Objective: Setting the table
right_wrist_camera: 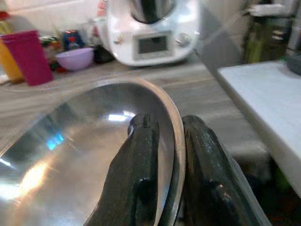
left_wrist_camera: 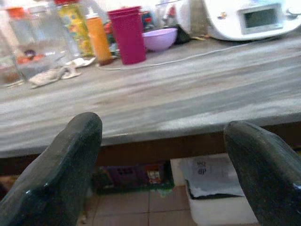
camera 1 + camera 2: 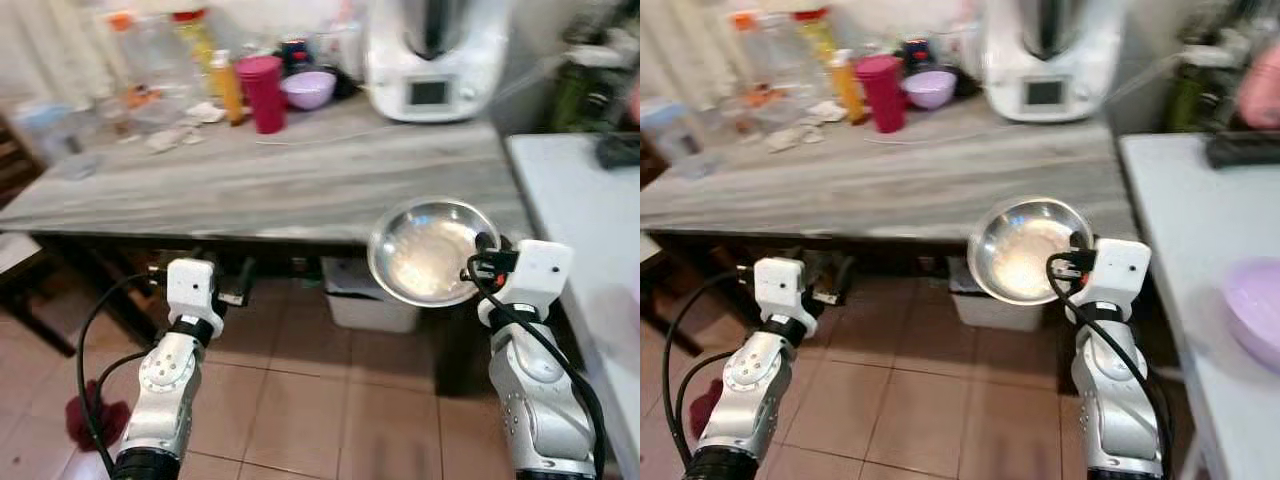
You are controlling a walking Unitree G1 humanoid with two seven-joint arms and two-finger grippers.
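Note:
A shiny steel bowl [image 3: 425, 252] hangs tilted in the air just in front of the grey wooden table [image 3: 300, 180], by its near right corner. My right gripper [image 1: 170, 136] is shut on the bowl's rim, one finger inside and one outside. My left gripper [image 2: 162, 155] is open with nothing between its fingers [image 2: 66, 165], held low before the table's front edge, left of the middle.
At the back of the table stand a white kitchen machine [image 3: 435, 60], a purple bowl [image 3: 308, 89], a magenta cup [image 3: 263, 93], bottles and jars [image 3: 160, 60]. A white counter [image 3: 1200, 260] with a lilac bowl [image 3: 1255, 310] is on the right. A white bin [image 3: 365, 300] sits under the table.

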